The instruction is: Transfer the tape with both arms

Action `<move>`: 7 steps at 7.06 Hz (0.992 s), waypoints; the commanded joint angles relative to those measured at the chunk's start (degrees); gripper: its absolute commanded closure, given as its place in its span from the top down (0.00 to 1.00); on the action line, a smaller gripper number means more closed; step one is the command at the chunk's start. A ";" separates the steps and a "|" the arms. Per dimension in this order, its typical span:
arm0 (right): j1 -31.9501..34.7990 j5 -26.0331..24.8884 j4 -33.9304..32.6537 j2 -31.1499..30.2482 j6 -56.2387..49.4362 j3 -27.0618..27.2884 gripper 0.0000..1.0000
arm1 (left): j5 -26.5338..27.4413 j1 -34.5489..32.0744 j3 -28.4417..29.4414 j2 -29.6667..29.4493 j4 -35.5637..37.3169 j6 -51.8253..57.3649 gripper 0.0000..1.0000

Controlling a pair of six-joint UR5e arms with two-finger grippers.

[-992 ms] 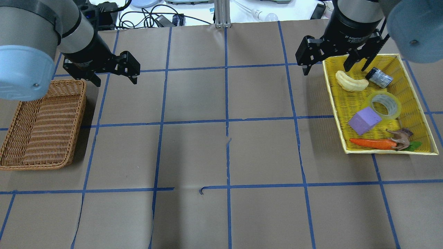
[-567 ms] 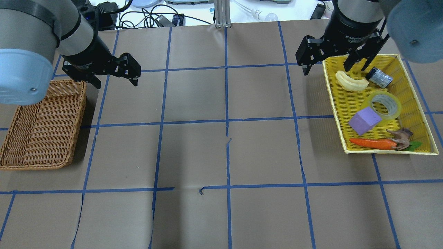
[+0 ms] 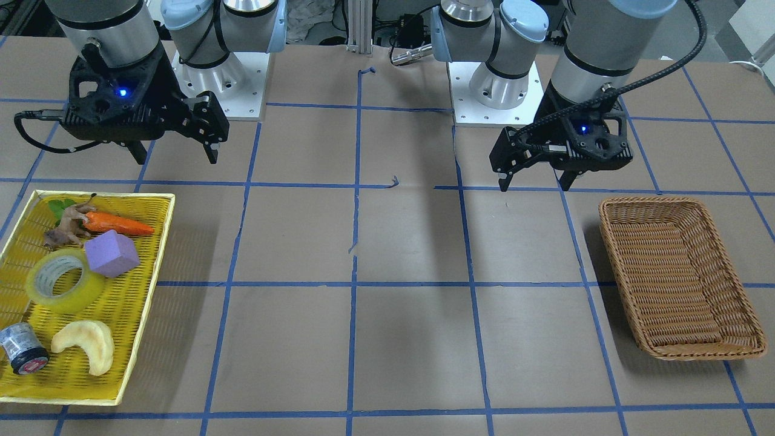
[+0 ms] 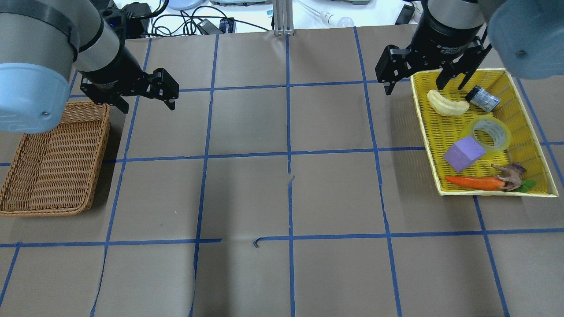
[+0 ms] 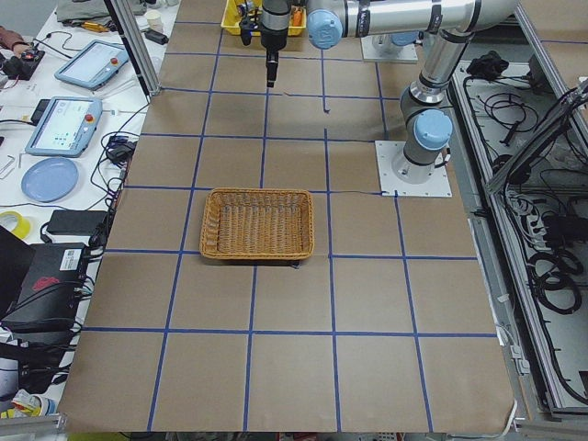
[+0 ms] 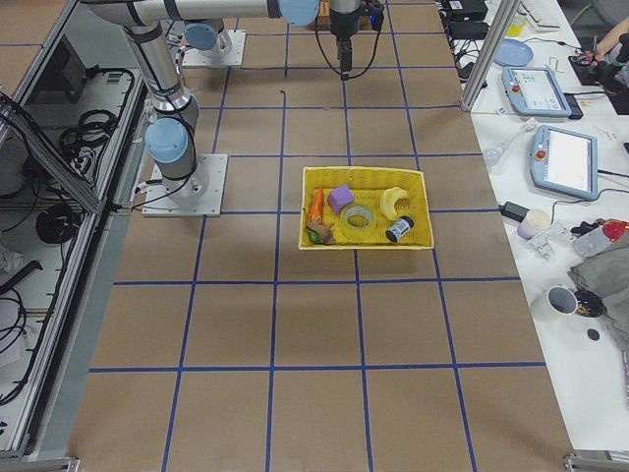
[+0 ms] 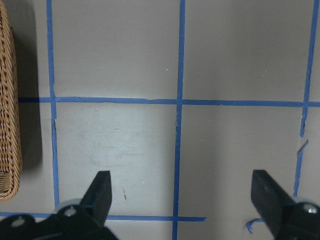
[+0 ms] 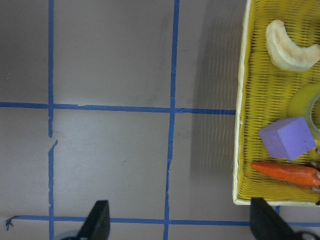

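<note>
1. Table (image 4: 291, 132): brown paper marked with a blue tape grid. It carries every item I list below.
2. Left arm (image 4: 44, 44): silver-grey with a light-blue cap. I read the left gripper (image 4: 146, 105) as released, jaws spread wide and holding nothing. It hangs over bare table just beside the far corner of item 4.
3. Right arm (image 4: 454, 22): same build. The right gripper (image 3: 177, 158) is likewise spread and holding nothing. My right wrist view shows one finger above the rim of item 5 and the other above bare paper.
4. Wicker basket (image 4: 53, 163): brown and rectangular, on the robot's left side.
5. Yellow tray (image 4: 438, 132): mesh, on the robot's right side, well apart from the basket.
6. Tape (image 4: 473, 132): lies flat in the tray near its middle, untouched by either gripper.
7. Purple block (image 4: 463, 153): against the tape's rim.
8. Carrot (image 4: 473, 182): along the tray's near wall.
9. Pale crescent piece (image 4: 447, 105): at the tray's far end.
10. Brown animal figure (image 4: 511, 175): at the carrot's leafy end.
11. Small cylinder (image 4: 482, 98): on its side, beside the crescent.
</note>
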 commanded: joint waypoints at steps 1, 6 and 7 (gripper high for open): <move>0.00 -0.01 0.01 0.08 0.00 -0.01 1.00 | -0.10 0.14 -0.05 -0.29 0.07 0.05 1.00; -0.53 0.00 0.01 0.43 0.00 -0.19 1.00 | -0.10 0.14 -0.05 -0.47 0.07 0.05 1.00; -0.53 0.00 0.36 0.60 0.00 -0.54 1.00 | -0.10 0.14 -0.13 -0.47 -0.02 0.05 1.00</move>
